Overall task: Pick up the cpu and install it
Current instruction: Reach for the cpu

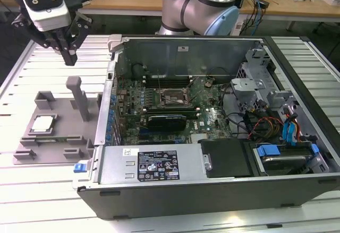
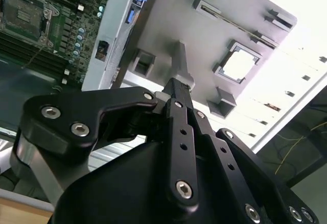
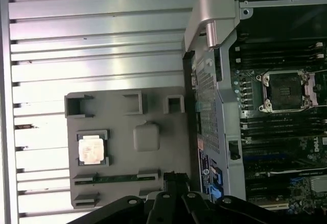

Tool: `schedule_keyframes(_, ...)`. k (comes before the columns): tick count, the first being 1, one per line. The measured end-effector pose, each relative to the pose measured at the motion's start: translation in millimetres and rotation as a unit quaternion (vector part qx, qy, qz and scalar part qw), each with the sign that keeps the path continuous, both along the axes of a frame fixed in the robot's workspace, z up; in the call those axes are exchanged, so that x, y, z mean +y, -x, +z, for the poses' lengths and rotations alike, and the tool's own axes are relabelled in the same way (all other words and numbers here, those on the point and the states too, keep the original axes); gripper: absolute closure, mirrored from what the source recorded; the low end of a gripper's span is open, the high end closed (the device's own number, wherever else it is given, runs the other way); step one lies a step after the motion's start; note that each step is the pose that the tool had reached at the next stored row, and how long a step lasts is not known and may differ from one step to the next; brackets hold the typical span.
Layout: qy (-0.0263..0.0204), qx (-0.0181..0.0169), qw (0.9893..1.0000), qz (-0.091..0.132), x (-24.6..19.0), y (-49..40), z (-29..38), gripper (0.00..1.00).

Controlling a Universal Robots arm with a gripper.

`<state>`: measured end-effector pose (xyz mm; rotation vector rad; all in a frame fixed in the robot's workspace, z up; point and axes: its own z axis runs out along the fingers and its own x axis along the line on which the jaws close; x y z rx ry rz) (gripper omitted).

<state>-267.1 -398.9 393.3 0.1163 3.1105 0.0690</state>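
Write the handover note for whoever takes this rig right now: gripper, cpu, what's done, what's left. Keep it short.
Gripper: the black gripper is shut on nothing and hangs above the grey plastic fixture plate, touching nothing.
Cpu: the square silvery-grey cpu chip lies flat in its recess on that plate, on the slatted metal table, at the exterior view's left of the open computer case.
Socket: the black motherboard socket inside the case looks empty.
Done: nothing visible; the chip is untouched.
Left: the pickup and the install into the socket, neither yet done.
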Motion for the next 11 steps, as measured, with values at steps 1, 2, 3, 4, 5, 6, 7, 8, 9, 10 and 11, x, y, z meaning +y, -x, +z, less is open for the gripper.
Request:
schedule_keyframes(1, 0.0000, 0.0000, 1.0000, 0.000, 0.0, 2.8, 0.0, 0.89)
schedule_keyframes(2, 0.0000, 0.0000, 1.0000, 0.000, 0.0, 4.5, 0.1, 0.89)
schedule_keyframes(3, 0.0000, -0.0001, 1.0000, 0.000, 0.0, 6.6, 0.0, 0.89)
schedule_keyframes(4, 0.0000, -0.0001, 1.0000, 0.000, 0.0, 9.4, 0.0, 0.89)
schedule_keyframes(5, 0.0000, -0.0001, 1.0000, 0.000, 0.0, 14.0, 0.0, 0.89)
schedule_keyframes(6, 0.0000, -0.0002, 1.0000, 0.000, 0.0, 18.5, 0.0, 0.89)
schedule_keyframes(7, 0.0000, -0.0001, 1.0000, 0.000, 0.0, 21.1, 0.0, 0.89)
schedule_keyframes(8, 0.0000, -0.0001, 1.0000, 0.000, 0.0, 24.2, 0.0, 0.89)
schedule_keyframes(9, 0.0000, -0.0001, 1.0000, 0.000, 0.0, 26.1, 0.0, 0.89)
schedule_keyframes(10, 0.0001, -0.0001, 1.0000, 0.000, 0.0, 27.6, 0.0, 0.89)
schedule_keyframes(11, 0.0000, -0.0001, 1.0000, 0.000, 0.0, 29.6, 0.0, 0.89)
